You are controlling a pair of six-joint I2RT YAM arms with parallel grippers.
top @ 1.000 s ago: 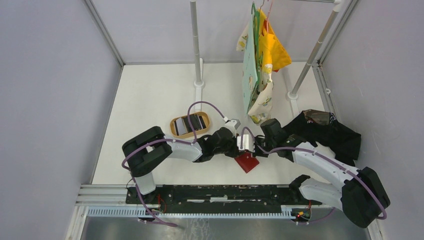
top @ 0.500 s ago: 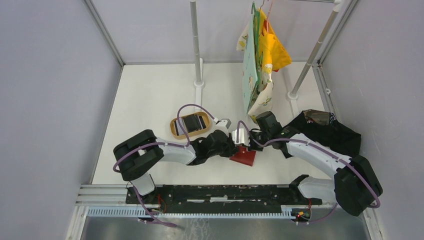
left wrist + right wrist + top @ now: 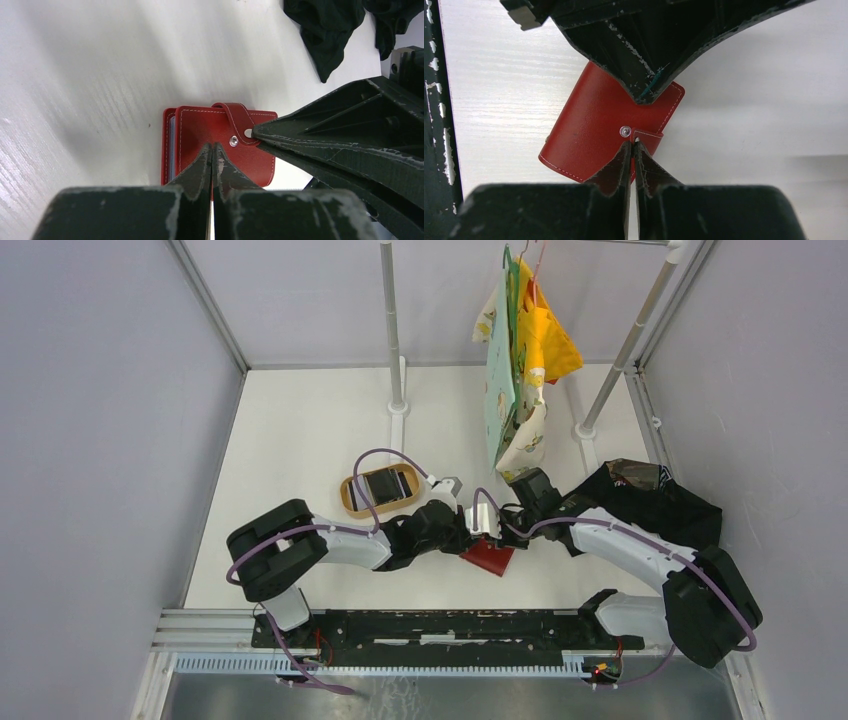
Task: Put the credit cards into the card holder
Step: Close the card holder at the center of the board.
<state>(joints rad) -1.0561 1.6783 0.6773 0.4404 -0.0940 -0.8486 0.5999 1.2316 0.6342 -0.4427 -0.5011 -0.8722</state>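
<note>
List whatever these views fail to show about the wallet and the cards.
- Top view: left arm and right arm cover most of the card holder; only a red corner shows.
- Top view: credit cards in the tray are too small to count.
- Left wrist view: holder folded, pockets unseen.
- Right wrist view: right claw covers the snap tab's end; a pinch is unclear.

**Card holder nudged left**

Over the last second the card holder (image 3: 488,557) has slid slightly left and farther from the bases, and turned a little. The left gripper (image 3: 212,146) and right gripper (image 3: 633,142) have shifted left with it.
</note>
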